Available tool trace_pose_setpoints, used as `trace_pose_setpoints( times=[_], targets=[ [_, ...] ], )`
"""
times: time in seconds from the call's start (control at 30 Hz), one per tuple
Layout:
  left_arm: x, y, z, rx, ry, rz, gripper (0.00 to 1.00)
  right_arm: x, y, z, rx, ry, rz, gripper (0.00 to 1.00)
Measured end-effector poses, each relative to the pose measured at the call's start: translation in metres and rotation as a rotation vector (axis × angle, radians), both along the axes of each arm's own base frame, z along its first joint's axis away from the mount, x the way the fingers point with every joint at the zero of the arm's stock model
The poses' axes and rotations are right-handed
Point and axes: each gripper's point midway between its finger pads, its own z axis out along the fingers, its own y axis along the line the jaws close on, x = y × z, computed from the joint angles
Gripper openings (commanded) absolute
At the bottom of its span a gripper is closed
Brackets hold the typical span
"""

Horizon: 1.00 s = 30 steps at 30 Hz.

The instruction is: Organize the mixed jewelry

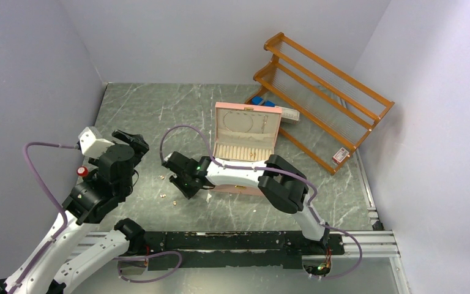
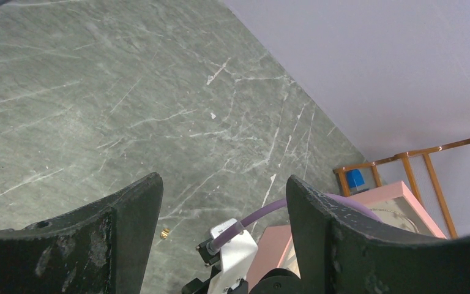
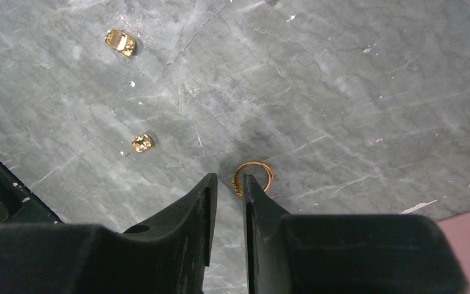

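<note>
Three tiny gold pieces (image 1: 163,195) lie on the marble table (image 1: 147,110) left of my right gripper (image 1: 180,184). In the right wrist view a thin gold ring (image 3: 254,163) lies flat on the table at the tip of the right finger. The jaws of my right gripper (image 3: 229,177) stand a narrow gap apart, with the ring's beaded end just in front of the gap. Two gold pieces (image 3: 120,41) (image 3: 142,143) lie further left. My left gripper (image 2: 223,184) is wide open and empty, raised above the table; one gold piece (image 2: 164,233) shows below it. I can make out a silvery wire loop in the pink jewelry box.
The open pink jewelry box (image 1: 246,131) stands right behind the right arm, its corner in the left wrist view (image 2: 404,196). An orange wooden rack (image 1: 324,98) lies at the back right with small blue items. Grey walls close in left, back and right.
</note>
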Motion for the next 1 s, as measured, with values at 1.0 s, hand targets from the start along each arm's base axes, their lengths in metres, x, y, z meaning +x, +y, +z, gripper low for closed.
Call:
trace_pose_setpoints(
  times=[1.0],
  targets=[
    [0.001, -0.005, -0.004, 0.023, 0.022, -0.031, 0.85, 0.004, -0.006, 0.048, 0.207, 0.068, -0.062, 0.0]
  ],
)
